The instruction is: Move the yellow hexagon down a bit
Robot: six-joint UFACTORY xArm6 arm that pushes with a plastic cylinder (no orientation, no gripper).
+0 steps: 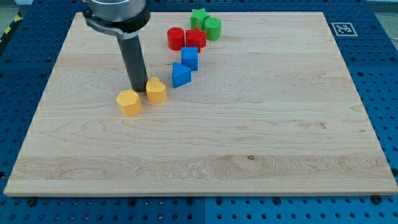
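Note:
The yellow hexagon [129, 102] lies on the wooden board [249, 137] at the view's left of middle. A yellow heart-shaped block [156, 90] sits just to its upper right. My tip [138, 89] stands on the board between the two yellow blocks, just above the hexagon's upper right edge and close to the left of the heart. The dark rod rises from it toward the view's top.
A blue triangle [180, 75] and a blue cube [189, 58] lie right of the heart. Near the view's top sit a red cylinder [176, 38], a red star-like block [195, 38], a green star [199, 17] and a green cylinder [212, 28].

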